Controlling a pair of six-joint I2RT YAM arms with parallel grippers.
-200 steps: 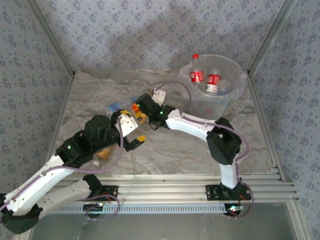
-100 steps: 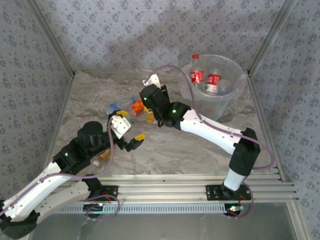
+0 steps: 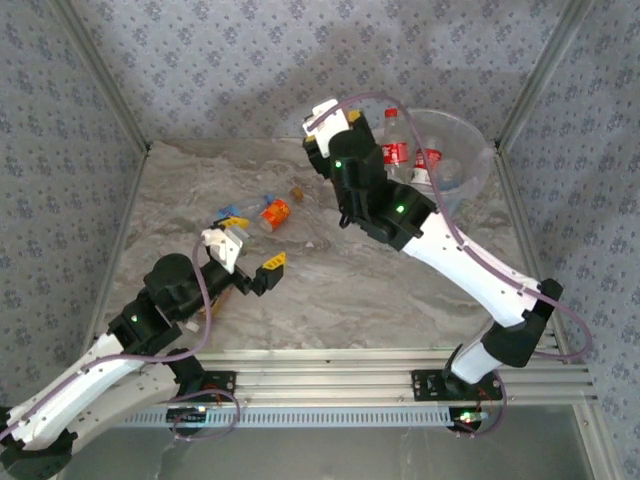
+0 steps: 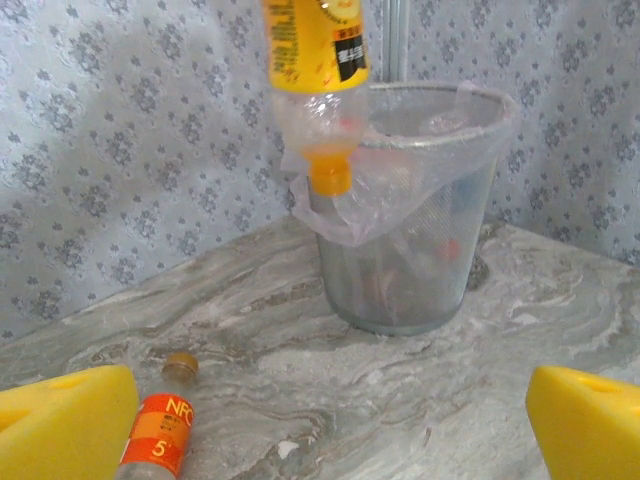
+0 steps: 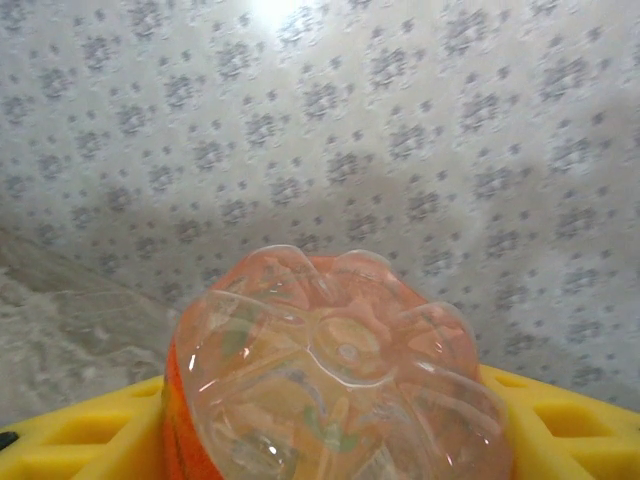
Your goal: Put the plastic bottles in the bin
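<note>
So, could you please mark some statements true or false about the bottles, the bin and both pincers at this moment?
1. The right pincer holds a bottle with its cap pointing down. True.
2. That bottle is inside the bin. False: it hangs in the air beside the rim.
3. The left pincer grips a bottle. False: it is open and empty.
4. An orange-labelled bottle lies on the table. True.
5. The bin is empty. False: red-labelled bottles stand in it.

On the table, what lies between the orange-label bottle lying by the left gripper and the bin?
Nothing. In the left wrist view, bare marble tabletop runs from the orange-label bottle to the bin.
</note>
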